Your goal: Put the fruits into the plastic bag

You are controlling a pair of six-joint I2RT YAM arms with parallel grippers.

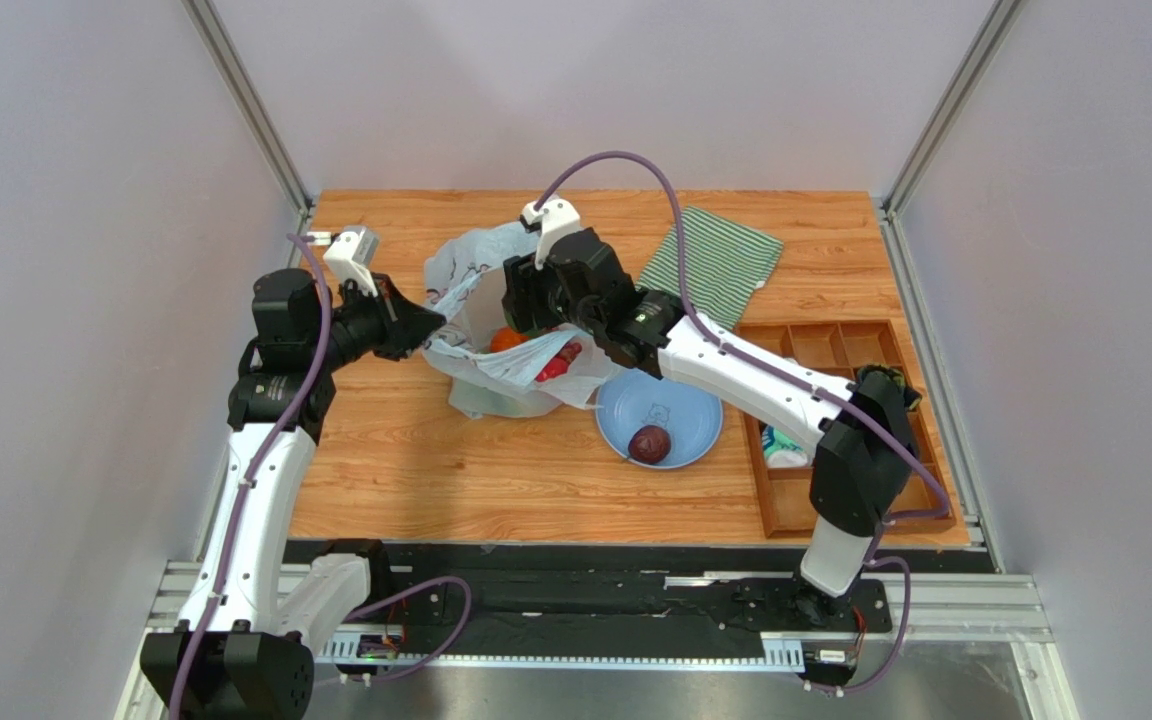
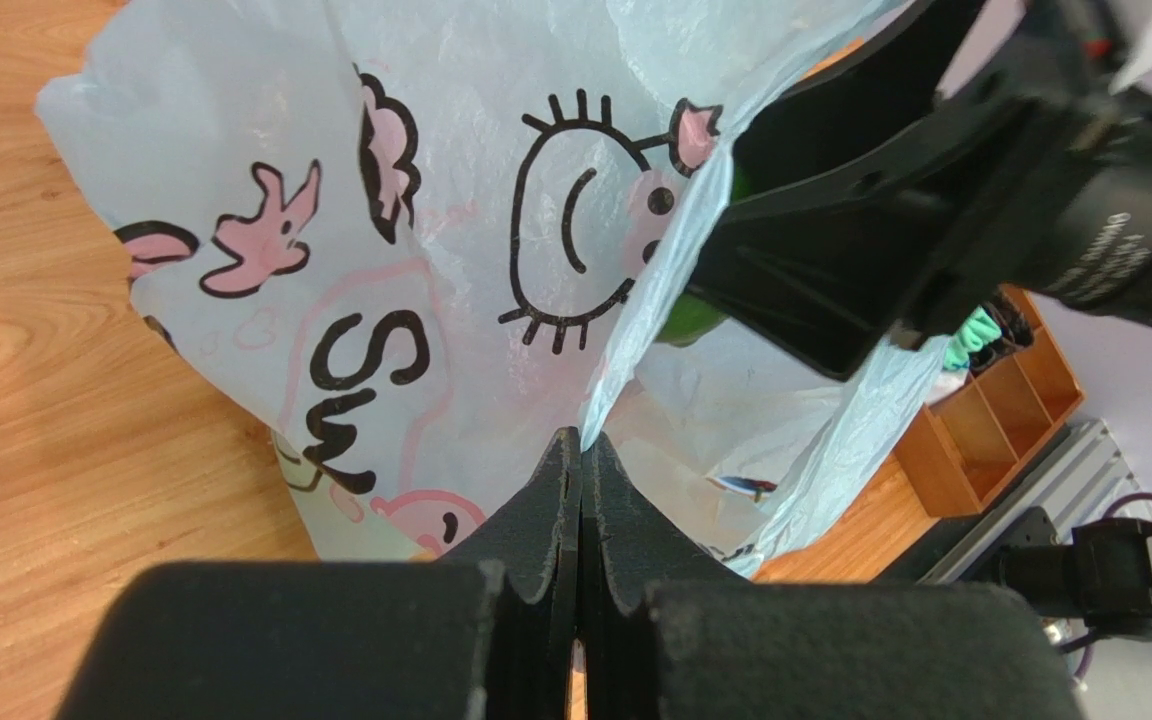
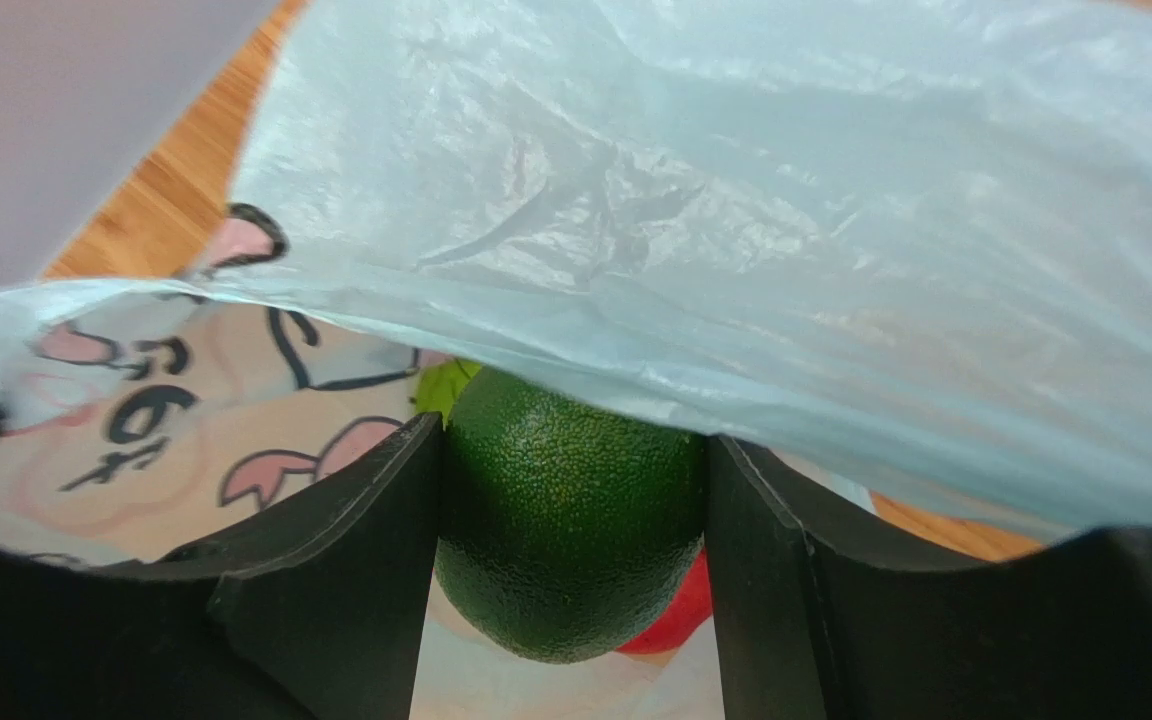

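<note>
hiding overhead, green fruit point(image 3: 567, 540) fills right end effector point(image 3: 570, 450).

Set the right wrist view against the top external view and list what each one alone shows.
Only right wrist: a dark green fruit clamped in the right gripper. Only top external: the left gripper pinching the rim of the plastic bag, a dark purple fruit on the blue plate, the striped cloth. Both: the plastic bag and something red inside it.
</note>
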